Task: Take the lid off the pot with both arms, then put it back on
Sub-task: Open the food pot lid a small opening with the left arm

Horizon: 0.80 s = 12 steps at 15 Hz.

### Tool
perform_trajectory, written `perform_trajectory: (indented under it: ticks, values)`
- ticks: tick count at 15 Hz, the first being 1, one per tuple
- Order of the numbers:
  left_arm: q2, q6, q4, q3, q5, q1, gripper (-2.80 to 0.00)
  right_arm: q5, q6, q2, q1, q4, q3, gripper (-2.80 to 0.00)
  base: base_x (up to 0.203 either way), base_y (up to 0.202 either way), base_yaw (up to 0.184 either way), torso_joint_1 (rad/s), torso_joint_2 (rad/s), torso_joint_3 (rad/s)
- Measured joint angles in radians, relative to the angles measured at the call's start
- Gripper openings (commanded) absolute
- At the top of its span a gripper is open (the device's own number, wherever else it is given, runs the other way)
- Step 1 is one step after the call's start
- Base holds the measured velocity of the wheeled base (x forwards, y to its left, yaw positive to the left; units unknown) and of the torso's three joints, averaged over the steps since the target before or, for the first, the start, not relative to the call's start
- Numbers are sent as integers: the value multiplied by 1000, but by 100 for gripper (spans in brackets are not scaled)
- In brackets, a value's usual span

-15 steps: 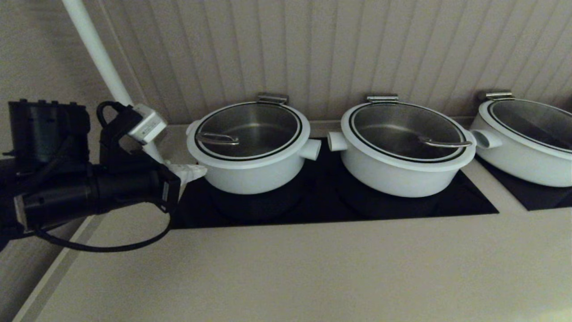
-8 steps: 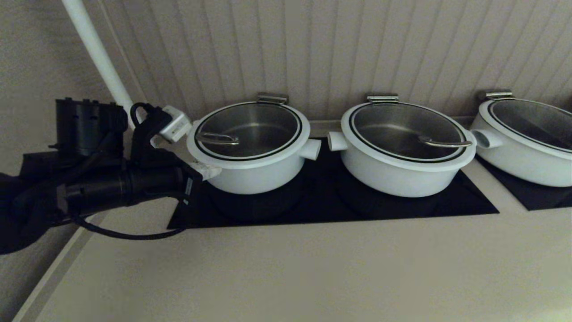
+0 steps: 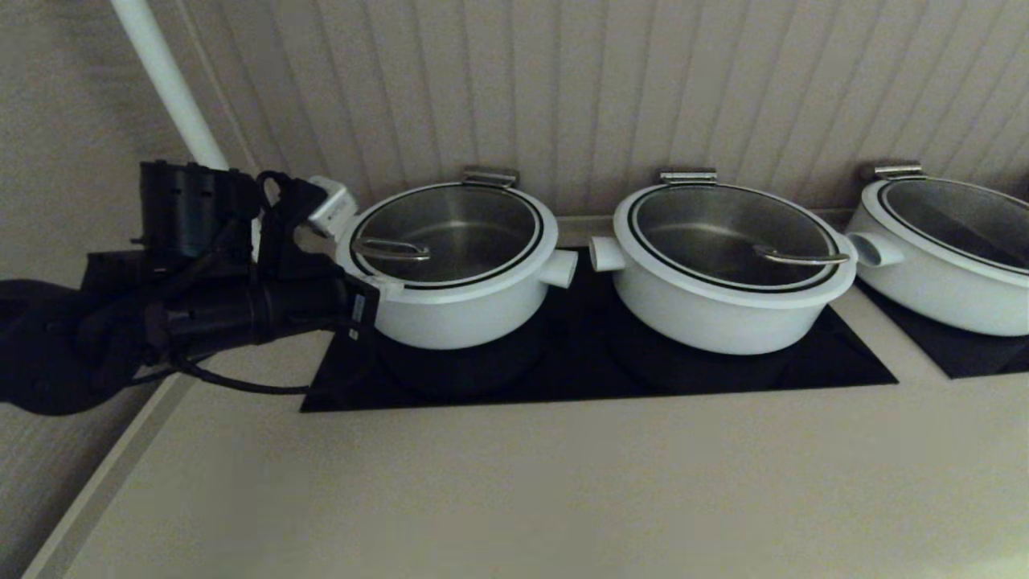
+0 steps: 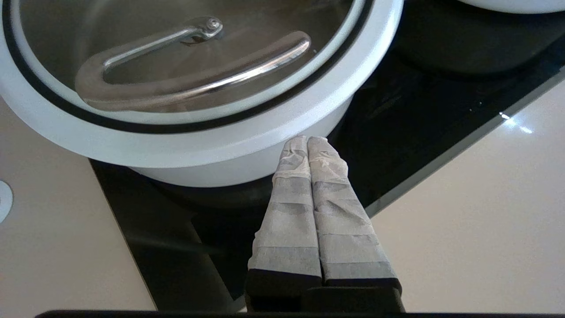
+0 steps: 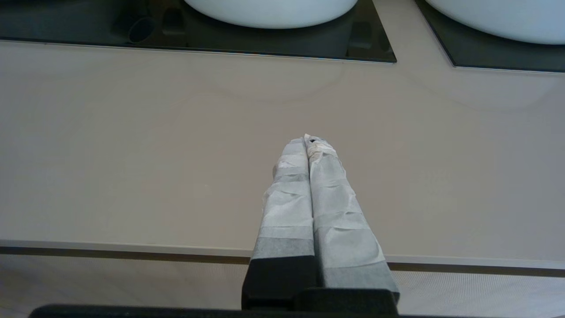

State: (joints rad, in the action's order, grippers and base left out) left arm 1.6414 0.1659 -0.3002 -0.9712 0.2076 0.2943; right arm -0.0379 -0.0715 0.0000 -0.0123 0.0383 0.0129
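Observation:
The pot (image 3: pixel 450 318) is the leftmost white pot, with its stub handle pointing right. The lid (image 3: pixel 450 229) sits shut on it, its steel loop handle (image 3: pixel 391 250) towards the left edge. My left gripper (image 3: pixel 384 287) is shut and empty, reaching in from the left. In the left wrist view its taped fingertips (image 4: pixel 307 140) are just in front of the pot's white rim (image 4: pixel 176 148), below the loop handle (image 4: pixel 198 84). My right gripper (image 5: pixel 309 141) is shut and empty, hovering over the bare counter near its front edge; it is out of the head view.
Two like white pots with lids stand to the right, one in the middle (image 3: pixel 723 314) and one at the far right (image 3: pixel 940 273). All rest on black cooktop panels (image 3: pixel 579 374) against a ribbed wall. A white pole (image 3: pixel 169 88) rises behind my left arm.
My left arm has moved right towards the pot; its shut fingertips are now just in front of the pot's rim on its left side. The pots and lids have not moved.

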Motion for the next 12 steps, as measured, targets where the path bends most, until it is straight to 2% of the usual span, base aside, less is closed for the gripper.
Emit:
perform_trajectory:
  ticks: [4,8,12]
  values:
    - [22,-4,-21,-7,-6,0,-280,0,0,0,0,0,0,-280,0,0,0,0,0,0]
    - [65,-6,-147,-7,-70,0,-280,0,0,0,0,0,-1,-280,0,0,0,0,0,0]
    - [84,-6,-153,-7,-74,-1,-280,0,0,0,0,0,-1,-280,0,0,0,0,0,0]
